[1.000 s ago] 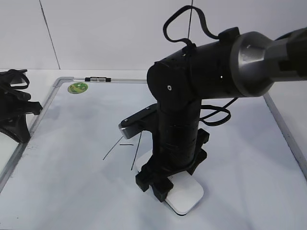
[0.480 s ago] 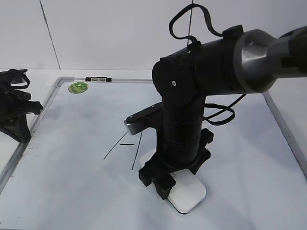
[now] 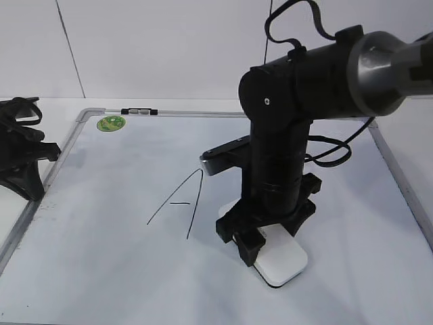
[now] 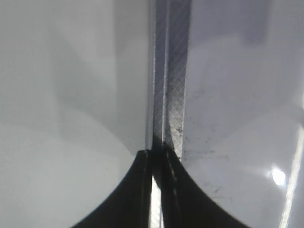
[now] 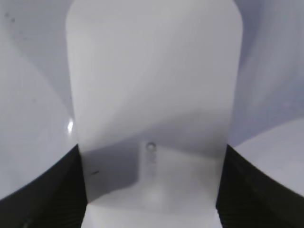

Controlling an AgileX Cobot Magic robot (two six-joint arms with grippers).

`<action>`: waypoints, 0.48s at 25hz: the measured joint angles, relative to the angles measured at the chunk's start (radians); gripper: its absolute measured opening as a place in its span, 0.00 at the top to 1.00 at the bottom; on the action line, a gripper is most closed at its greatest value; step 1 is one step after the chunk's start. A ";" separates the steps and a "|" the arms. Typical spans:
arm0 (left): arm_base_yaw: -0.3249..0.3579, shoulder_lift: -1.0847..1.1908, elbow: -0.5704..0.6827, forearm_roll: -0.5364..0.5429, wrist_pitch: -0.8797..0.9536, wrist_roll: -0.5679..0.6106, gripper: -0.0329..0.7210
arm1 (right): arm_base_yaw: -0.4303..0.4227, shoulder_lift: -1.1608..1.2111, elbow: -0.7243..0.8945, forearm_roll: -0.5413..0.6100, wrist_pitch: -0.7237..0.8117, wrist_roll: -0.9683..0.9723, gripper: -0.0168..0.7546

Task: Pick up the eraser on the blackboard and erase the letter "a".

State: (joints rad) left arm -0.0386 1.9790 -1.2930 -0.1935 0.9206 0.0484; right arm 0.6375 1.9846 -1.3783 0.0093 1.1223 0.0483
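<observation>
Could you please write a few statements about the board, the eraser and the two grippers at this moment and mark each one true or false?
1. The right gripper has its fingers on either side of the eraser. True.
2. The eraser is lifted clear of the blackboard. False: it lies flat on the board surface.
3. A capital A in black marker is on the board to the left of the eraser. True.
4. The green magnet sits next to the eraser. False: it is up near the board's far left corner.
5. The left gripper is wide open. False: its fingers are together, over the board's left frame edge.
</observation>
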 joint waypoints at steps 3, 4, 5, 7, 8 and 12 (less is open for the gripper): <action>0.000 0.000 0.000 0.000 0.000 0.000 0.95 | -0.023 0.011 -0.027 -0.030 0.025 0.002 0.25; 0.000 0.000 0.000 0.000 0.000 0.000 0.95 | -0.029 0.013 -0.038 -0.047 0.033 0.005 0.25; 0.000 0.000 0.000 0.000 0.000 0.000 0.95 | -0.032 0.018 -0.049 -0.058 0.043 0.007 0.25; 0.000 0.000 0.000 0.000 0.000 0.000 0.95 | -0.034 0.024 -0.067 -0.077 0.060 0.011 0.25; 0.000 0.000 0.000 0.000 0.000 0.000 0.95 | -0.034 0.026 -0.078 -0.079 0.068 0.011 0.25; 0.000 0.000 0.000 0.000 0.000 0.000 0.95 | -0.034 0.012 -0.115 -0.093 0.079 0.023 0.25</action>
State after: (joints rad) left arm -0.0386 1.9790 -1.2930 -0.1935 0.9206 0.0484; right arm 0.6034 1.9964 -1.4935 -0.0841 1.2008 0.0715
